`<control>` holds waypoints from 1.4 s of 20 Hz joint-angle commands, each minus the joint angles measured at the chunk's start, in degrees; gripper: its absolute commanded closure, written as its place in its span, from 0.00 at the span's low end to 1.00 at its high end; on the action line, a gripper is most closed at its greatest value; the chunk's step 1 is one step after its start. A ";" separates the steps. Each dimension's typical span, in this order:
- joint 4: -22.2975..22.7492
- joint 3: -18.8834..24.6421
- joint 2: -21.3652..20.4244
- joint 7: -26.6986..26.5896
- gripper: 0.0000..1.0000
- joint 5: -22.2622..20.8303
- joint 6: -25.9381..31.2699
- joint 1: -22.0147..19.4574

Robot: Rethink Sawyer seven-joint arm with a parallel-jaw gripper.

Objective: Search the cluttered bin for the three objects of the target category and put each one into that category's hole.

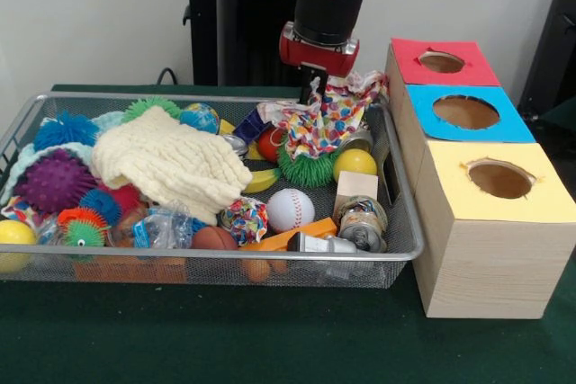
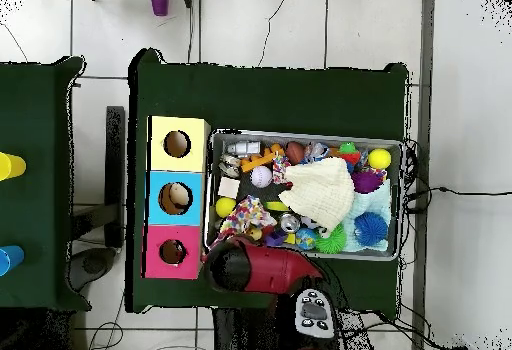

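— Fabric, many-coloured: cloth [image 1: 328,121] bunched high at the bin's [image 1: 207,261] two o'clock corner. Why raised?
— Pinched at its peak by the gripper [image 1: 312,89], claw pressed together on a fold. Probably lifting clear of the clutter.
— Headed where?
— Likely the red hole [image 1: 441,61], at three o'clock, near. Not yet released.

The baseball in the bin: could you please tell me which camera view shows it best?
The front view: the baseball sits unobstructed near the wire bin's front edge, its red stitching visible. The overhead view shows only a small pale ball among the clutter, with no stitching discernible.
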 commanded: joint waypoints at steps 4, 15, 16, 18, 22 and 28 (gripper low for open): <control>-7.52 1.07 3.91 6.20 1.00 0.17 -1.99 -1.73; -8.16 2.54 2.54 4.46 1.00 -0.26 0.37 -3.73; -8.06 2.53 2.08 4.42 1.00 -0.21 0.85 -3.76; -8.54 2.38 1.50 4.14 1.00 -0.11 2.16 -3.70; -9.30 3.24 -0.54 2.62 1.00 0.29 6.46 -4.78; -9.09 3.78 -6.38 1.26 1.00 1.16 15.68 -5.57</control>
